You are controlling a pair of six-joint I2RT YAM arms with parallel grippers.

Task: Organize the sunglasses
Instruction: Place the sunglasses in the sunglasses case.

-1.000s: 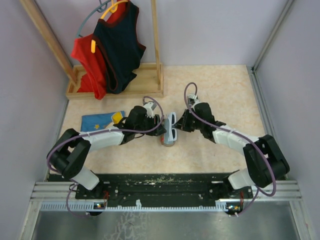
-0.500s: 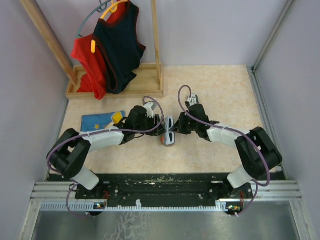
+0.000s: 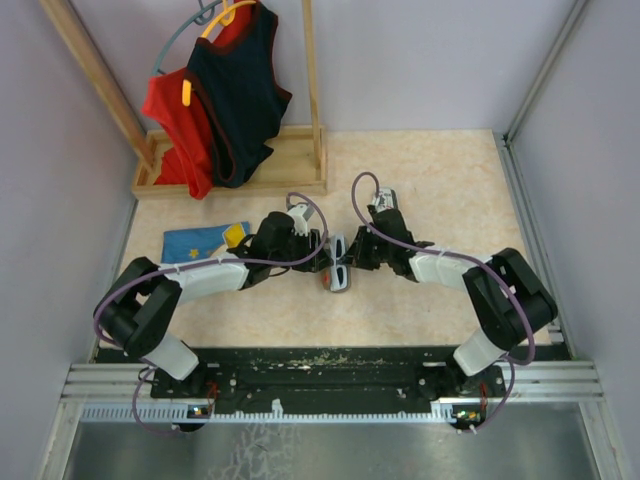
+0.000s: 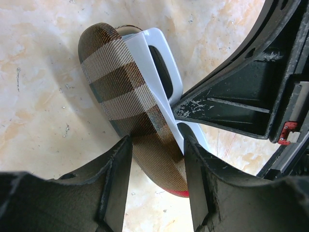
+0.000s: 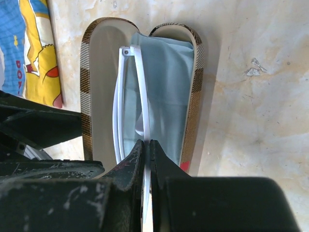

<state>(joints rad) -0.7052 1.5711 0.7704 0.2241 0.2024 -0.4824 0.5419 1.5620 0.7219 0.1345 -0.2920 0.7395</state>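
Your left gripper [image 4: 154, 145] straddles the plaid case [image 4: 120, 96], half-wide jaws gripping its shell; inside the open case the white-grey sunglasses [image 5: 129, 106] lie on the light-blue cloth [image 5: 169, 82], their thin rim pinched in the nearly closed jaws of your right gripper [image 5: 147, 145]. They look light, springy and easily bent; hold the rim, not the lenses.

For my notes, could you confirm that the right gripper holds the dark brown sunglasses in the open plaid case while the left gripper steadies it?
Not quite: the right wrist view shows the sunglasses in the right gripper are white-framed, not dark brown. They do sit in the open plaid case, steadied by the left gripper.
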